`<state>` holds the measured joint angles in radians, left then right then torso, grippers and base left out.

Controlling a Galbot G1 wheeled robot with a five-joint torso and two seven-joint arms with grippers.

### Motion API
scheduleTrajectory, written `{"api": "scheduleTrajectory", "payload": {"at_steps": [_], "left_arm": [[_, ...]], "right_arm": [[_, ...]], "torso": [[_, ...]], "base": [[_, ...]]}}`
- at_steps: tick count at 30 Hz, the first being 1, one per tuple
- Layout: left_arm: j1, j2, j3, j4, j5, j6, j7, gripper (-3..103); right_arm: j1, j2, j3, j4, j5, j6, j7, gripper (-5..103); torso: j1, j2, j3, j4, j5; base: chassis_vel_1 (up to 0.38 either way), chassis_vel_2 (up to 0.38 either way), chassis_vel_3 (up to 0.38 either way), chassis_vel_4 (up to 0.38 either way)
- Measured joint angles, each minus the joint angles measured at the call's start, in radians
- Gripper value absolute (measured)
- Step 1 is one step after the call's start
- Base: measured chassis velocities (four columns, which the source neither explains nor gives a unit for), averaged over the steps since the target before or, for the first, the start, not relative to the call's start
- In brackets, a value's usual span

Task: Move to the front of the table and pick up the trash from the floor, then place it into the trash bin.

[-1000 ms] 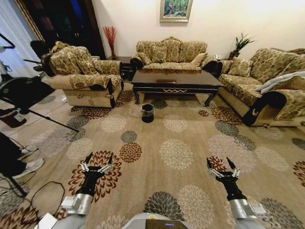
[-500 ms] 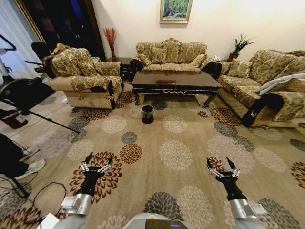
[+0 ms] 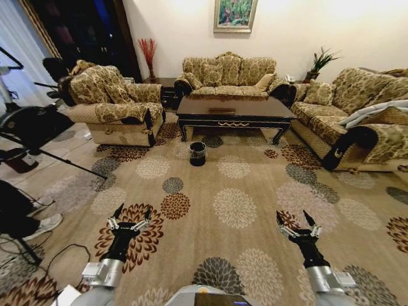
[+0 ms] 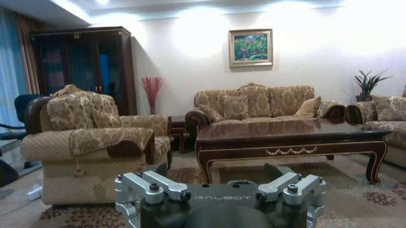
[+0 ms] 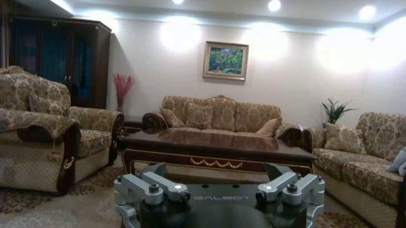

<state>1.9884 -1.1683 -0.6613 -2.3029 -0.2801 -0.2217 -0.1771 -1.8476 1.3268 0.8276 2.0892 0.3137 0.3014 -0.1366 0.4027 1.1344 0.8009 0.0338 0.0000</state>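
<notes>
The dark glossy table (image 3: 233, 108) stands far ahead, between the sofas. It also shows in the wrist views as the table (image 4: 285, 137) and the table (image 5: 209, 142). The small black trash bin (image 3: 198, 153) sits on the patterned floor (image 3: 255, 185), just in front of the table's left end. The trash is too small to make out on the carpet from here. My left gripper (image 3: 133, 210) and right gripper (image 3: 292, 217) hover high over the carpet near me. Both are open and hold nothing.
An armchair (image 3: 111, 105) stands at the left, a sofa (image 3: 229, 70) behind the table and another sofa (image 3: 357, 108) at the right. Tripod gear (image 3: 32, 127) and cables (image 3: 57, 255) lie at the left edge. Wide open carpet separates me from the bin.
The whole head view has shifted slightly, so the camera has moved a little. Both arms keep the same pose with their grippers open.
</notes>
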Motion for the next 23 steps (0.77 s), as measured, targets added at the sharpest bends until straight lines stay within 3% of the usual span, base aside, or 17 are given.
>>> {"api": "scheduleTrajectory", "payload": {"at_steps": [23], "left_arm": [[0.0,0.0,0.0,0.0,0.0,0.0,0.0,100]], "right_arm": [[0.0,0.0,0.0,0.0,0.0,0.0,0.0,100]], "torso": [[-0.002,-0.004,-0.002,0.0,0.0]], "base": [[0.0,0.0,0.0,0.0]]}}
